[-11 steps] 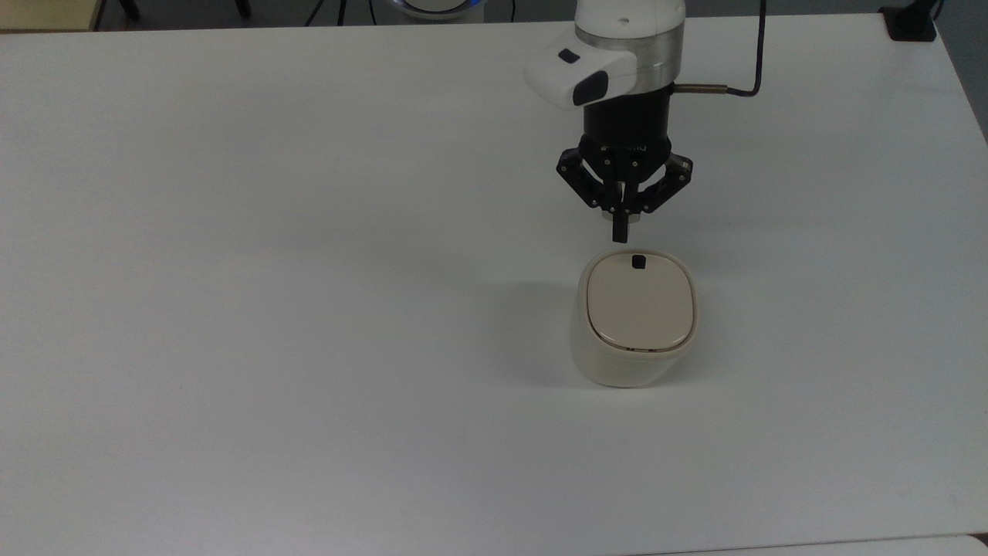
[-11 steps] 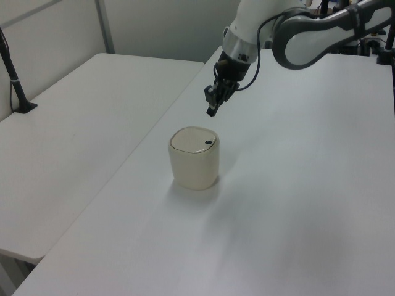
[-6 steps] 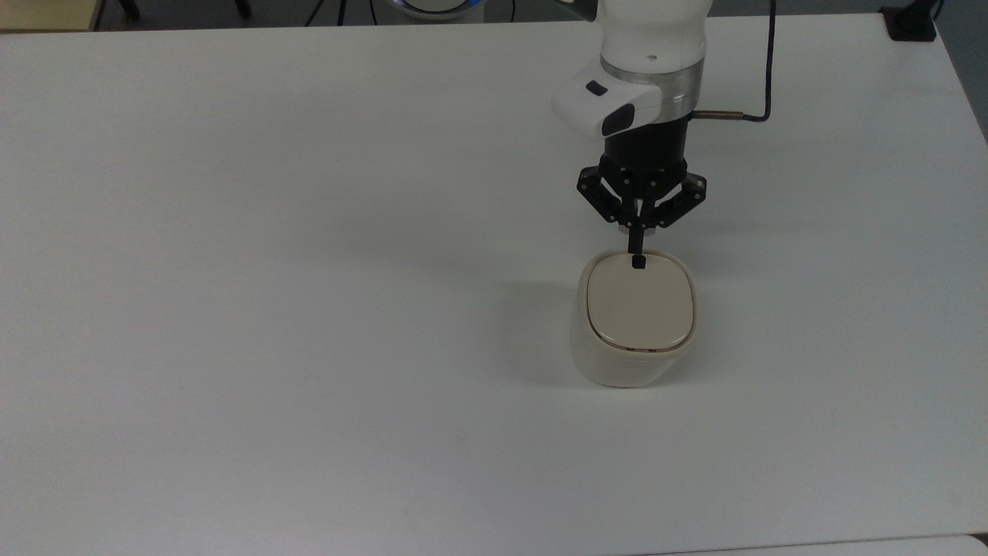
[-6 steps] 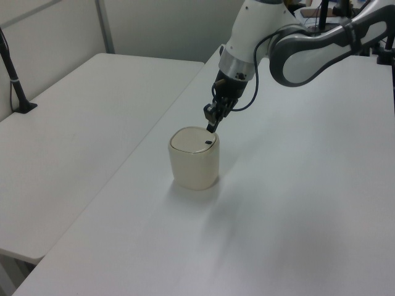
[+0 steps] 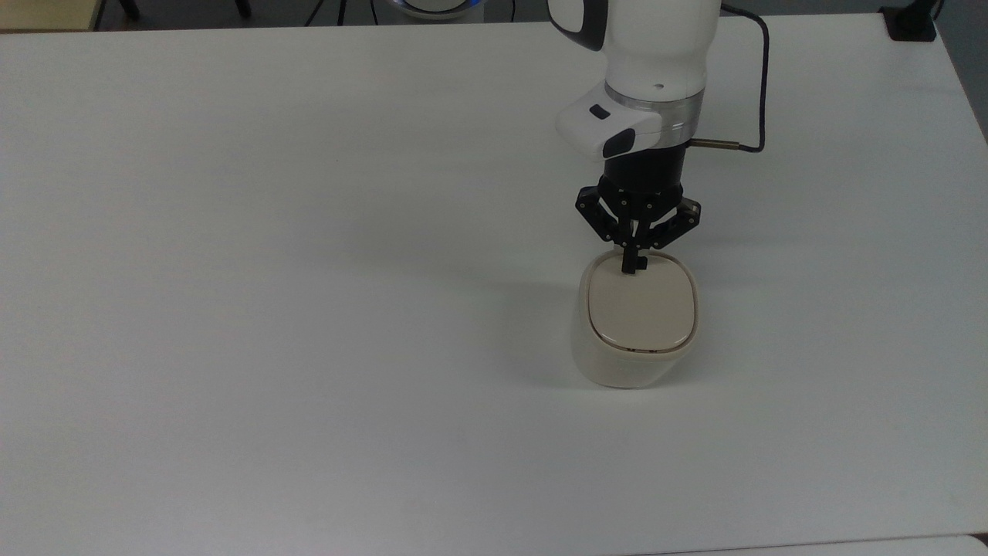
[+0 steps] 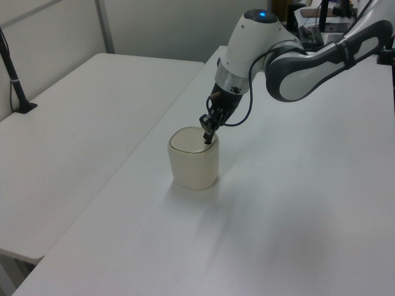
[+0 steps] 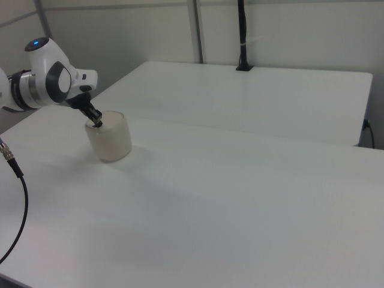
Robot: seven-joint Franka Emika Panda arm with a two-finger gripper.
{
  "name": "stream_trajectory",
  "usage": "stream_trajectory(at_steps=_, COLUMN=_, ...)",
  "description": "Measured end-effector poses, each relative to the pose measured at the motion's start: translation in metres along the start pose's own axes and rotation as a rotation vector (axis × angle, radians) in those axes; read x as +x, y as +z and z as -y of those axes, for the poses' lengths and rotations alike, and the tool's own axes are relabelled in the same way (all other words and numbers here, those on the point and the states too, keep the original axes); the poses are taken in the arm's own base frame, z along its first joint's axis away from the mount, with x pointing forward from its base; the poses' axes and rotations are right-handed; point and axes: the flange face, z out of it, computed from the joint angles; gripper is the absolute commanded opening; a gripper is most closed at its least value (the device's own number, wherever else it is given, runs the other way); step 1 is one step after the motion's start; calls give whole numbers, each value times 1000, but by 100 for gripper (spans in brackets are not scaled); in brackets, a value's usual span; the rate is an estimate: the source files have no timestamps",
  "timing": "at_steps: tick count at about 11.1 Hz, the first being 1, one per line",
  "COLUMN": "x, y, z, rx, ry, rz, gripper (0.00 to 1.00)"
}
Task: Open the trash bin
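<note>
Trash bin (image 5: 634, 340) sits on the white bench (image 5: 309, 309), toward the top view's right, upright, lid (image 5: 641, 309) flat and seated, so not open yet.

Claw (image 5: 631, 265) points down at the lid's far edge, fingers pinched together into one black tip, holding nothing. In the top view the tip lies near the lid's upper edge; the button itself still shows just right of it.

Left view: bin (image 6: 194, 165) near the bench's edge on the left view's left, claw (image 6: 207, 138) coming in tilted from the upper right, tip touching or just above the lid rim. Contact can't be confirmed from here. The arm's grey-and-white links (image 6: 308, 55) stretch off to the left view's right, blue light on the joint cap (image 6: 259, 13).

Right view: bin (image 7: 109, 137) at the right view's left, claw (image 7: 96, 122) slanting down onto its top from the left. The lid surface is in sight at this angle, above the bin's side wall. A black cable (image 7: 15, 198) hangs down at the right view's left edge, and a second bench (image 7: 258, 102) stands behind with a black post (image 7: 242, 36) on it.

The top view adds the cable (image 5: 752, 85) looping from the wrist.
</note>
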Motion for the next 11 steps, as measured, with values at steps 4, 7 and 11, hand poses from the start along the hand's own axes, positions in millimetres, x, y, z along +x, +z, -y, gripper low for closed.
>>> stream_trajectory(at_steps=4, x=4, y=-14, z=3, rx=4, ry=-10, rz=-24, gripper=0)
stream_trajectory(at_steps=7, x=25, y=-69, z=-25, rx=-62, ry=30, rz=11, gripper=1)
stream_trajectory(at_steps=11, x=42, y=-161, z=-88, rx=-94, ry=23, rz=103, gripper=3)
